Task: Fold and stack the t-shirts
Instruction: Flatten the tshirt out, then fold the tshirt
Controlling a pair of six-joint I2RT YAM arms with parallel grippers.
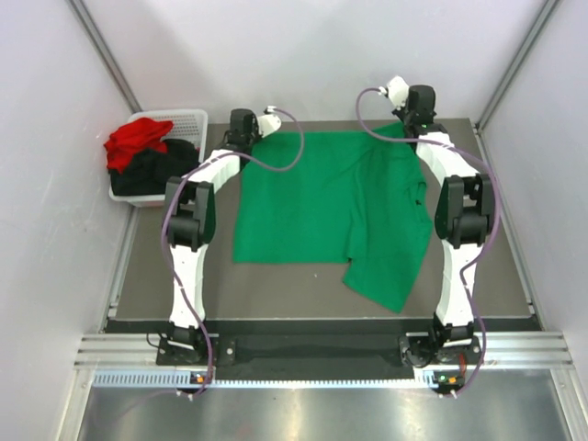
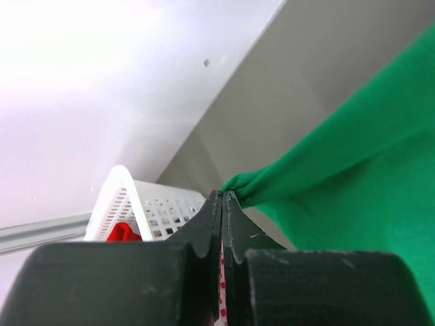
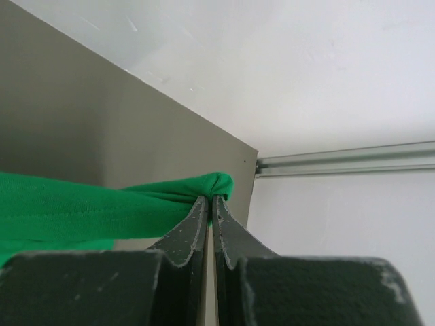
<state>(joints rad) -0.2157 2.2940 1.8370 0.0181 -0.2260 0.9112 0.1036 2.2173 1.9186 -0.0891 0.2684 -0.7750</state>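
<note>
Your left claw (image 2: 222, 197) is closed tight on the green t-shirt (image 1: 322, 197). In the left wrist view its two dark fingers (image 2: 204, 231) meet with no gap, and a small bunched corner of green cloth sits pinched at their tips. From there the cloth fans out to the right of the claw.

Your right claw (image 3: 209, 198) is clamped the same way. Its fingers (image 3: 187, 234) are pressed together on a rolled edge of the green cloth, and the cloth runs away to the left of this claw.

From the top view, both arms reach to the far side of the bench (image 1: 294, 285), and each claw has one far corner of the shirt. The shirt lies spread on the bench between the two claws and on the near side of them. The part on the near side of the left claw lies fairly flat with a straight near edge. The part on the near side of the right claw is creased, and a flap of it reaches closer to the arm bases than the rest of the shirt does.

The white basket (image 1: 188, 118) stands just to the left of your left claw, at the far left corner of the bench. Inside it the red t-shirt (image 1: 136, 140) lies crumpled on top of the black t-shirt (image 1: 161, 170), with some red cloth spilling over the rim on the side away from the claw. Neither claw touches the basket.
</note>
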